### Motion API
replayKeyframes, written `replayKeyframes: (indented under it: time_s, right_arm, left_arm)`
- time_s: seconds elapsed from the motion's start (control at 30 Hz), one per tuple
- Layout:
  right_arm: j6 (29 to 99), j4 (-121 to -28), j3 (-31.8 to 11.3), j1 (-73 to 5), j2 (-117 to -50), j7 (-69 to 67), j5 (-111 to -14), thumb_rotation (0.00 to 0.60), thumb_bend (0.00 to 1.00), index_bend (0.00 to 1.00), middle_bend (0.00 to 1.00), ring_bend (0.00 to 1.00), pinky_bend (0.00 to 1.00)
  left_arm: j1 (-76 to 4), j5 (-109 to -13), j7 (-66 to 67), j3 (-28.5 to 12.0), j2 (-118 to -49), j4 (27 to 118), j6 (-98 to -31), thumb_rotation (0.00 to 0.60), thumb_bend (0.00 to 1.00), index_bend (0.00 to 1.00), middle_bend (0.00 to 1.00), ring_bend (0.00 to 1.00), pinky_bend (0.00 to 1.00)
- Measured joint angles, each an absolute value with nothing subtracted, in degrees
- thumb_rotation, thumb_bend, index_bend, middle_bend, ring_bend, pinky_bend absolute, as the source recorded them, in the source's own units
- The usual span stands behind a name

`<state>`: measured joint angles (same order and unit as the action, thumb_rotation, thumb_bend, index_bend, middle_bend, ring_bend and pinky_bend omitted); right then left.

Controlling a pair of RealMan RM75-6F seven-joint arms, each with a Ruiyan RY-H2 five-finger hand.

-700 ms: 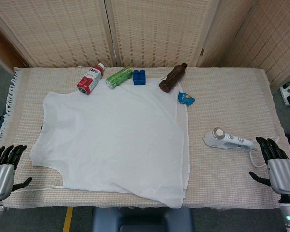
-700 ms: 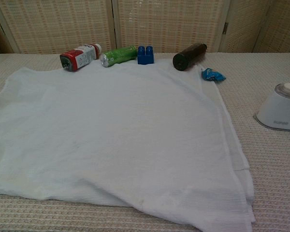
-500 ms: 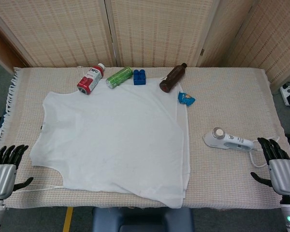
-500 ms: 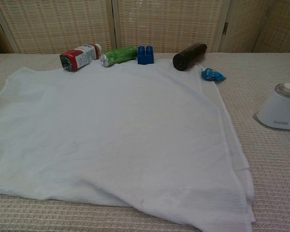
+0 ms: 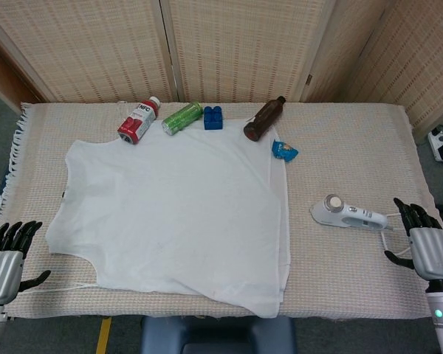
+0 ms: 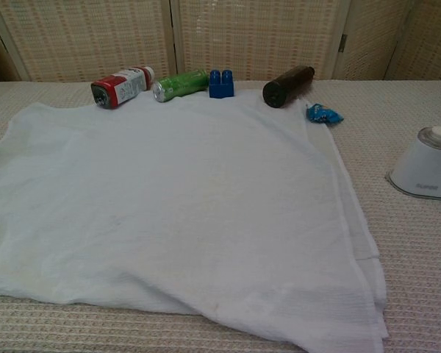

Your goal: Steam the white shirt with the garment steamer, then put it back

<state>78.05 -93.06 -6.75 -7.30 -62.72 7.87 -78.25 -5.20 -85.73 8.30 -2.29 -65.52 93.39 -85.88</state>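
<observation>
The white shirt lies spread flat over the middle of the table, and fills most of the chest view. The white garment steamer rests on its soleplate to the right of the shirt; only its head shows at the right edge of the chest view. My right hand hovers just right of the steamer's handle, fingers apart, holding nothing. At the table's front left corner my left hand is open too, clear of the shirt.
Along the far edge lie a red-and-white bottle, a green can, a blue block, a brown bottle and a small blue wrapper. The steamer's cord trails beside my right hand. A folding screen stands behind.
My right hand has shifted slightly forward, staying near the steamer's handle. The left hand, shirt and steamer have not moved.
</observation>
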Motion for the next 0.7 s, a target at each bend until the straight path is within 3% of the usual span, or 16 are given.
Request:
replayKeyframes:
  time_s: [0.37, 0.7]
  right_arm:
    - [62.6, -81.7, -9.9, -14.8, -66.9, 7.3, -67.5, 0.600, 0.02, 0.23, 0.30, 0.24, 0.35]
    - [55.3, -73.8, -9.7, -20.2, -73.0, 4.8, -66.6, 0.600, 0.02, 0.32, 0.36, 0.28, 0.37]
  left_arm:
    - [-5.1, -85.2, 8.8, -1.7, -65.6, 93.5, -84.7, 0.600, 0.07, 0.15, 0.15, 0.10, 0.04]
    - [-5.4, -85.3, 9.7, -1.8, -64.9, 94.8, -84.4, 0.600, 0.07, 0.15, 0.14, 0.10, 0.04]
